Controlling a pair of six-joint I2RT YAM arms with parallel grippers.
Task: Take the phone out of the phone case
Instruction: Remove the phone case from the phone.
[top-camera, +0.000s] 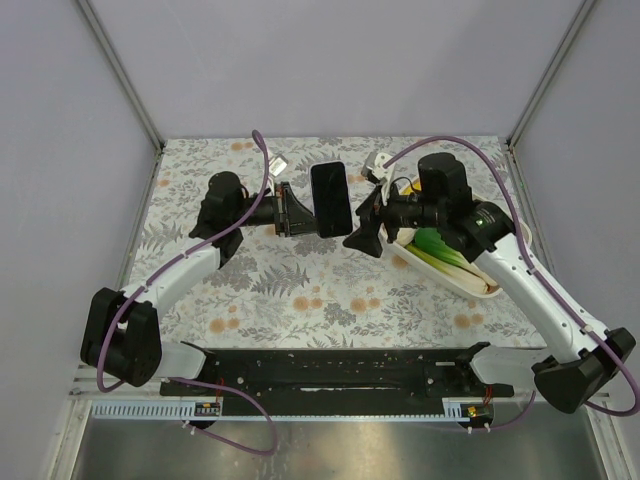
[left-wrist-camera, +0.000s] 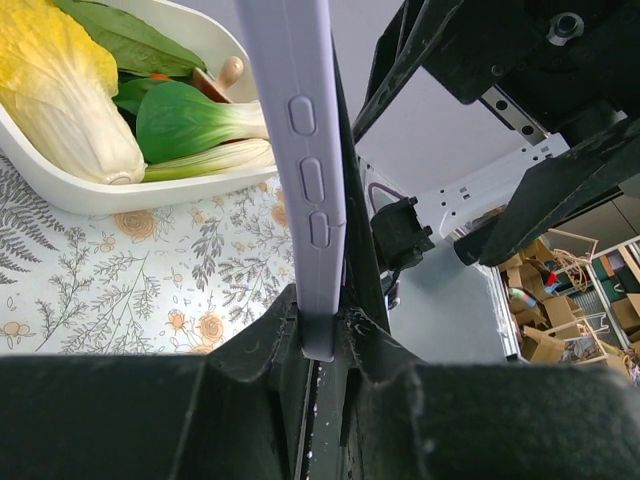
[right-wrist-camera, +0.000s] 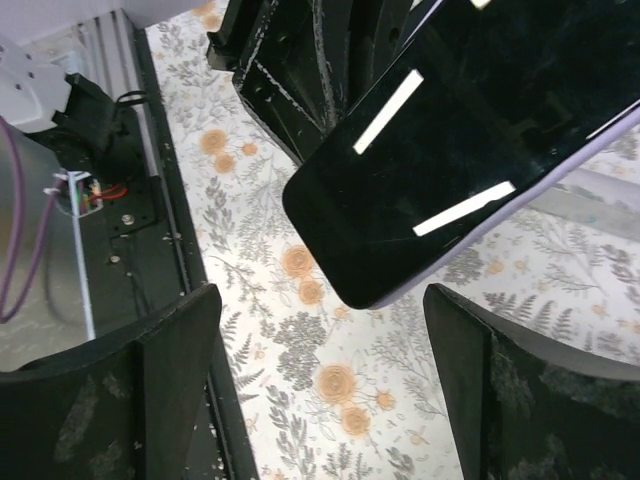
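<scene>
- Above the middle of the bench (top-camera: 300, 290), the phone (top-camera: 331, 198) is held clear of the surface between the two arms, screen up. It is seated in the lilac phone case (left-wrist-camera: 305, 150).
- The left pincer (top-camera: 298, 213) is clamped across the thickness of the cased phone at its button side; this is seen close up in the left wrist view.
- The right pincer (right-wrist-camera: 320, 305) is apart. Its fingers (right-wrist-camera: 150, 390) are set either side of one corner of the phone, and no contact can be made out.
- Step judged: the case is braced by the left while the right is lined up for the first pull. The phone is not yet out.
- Next move judged: the right pincer is to be closed on the case lip at that corner, so the rim can be peeled back off the glass. Since phone and case are pinned together by the left grip, a hold on the case alone is likely needed.
- Counted: one phone, one phone case, two pincers.
- Also counted: one white dish (left-wrist-camera: 90, 195) on the right side of the bench, holding one pale cabbage (left-wrist-camera: 60, 100), one bok choy (left-wrist-camera: 190, 115) and other leaves only partly seen.
- One small white item (top-camera: 380, 160) and one small pale item (top-camera: 278, 163) are noted by the far edge, too small to name.
</scene>
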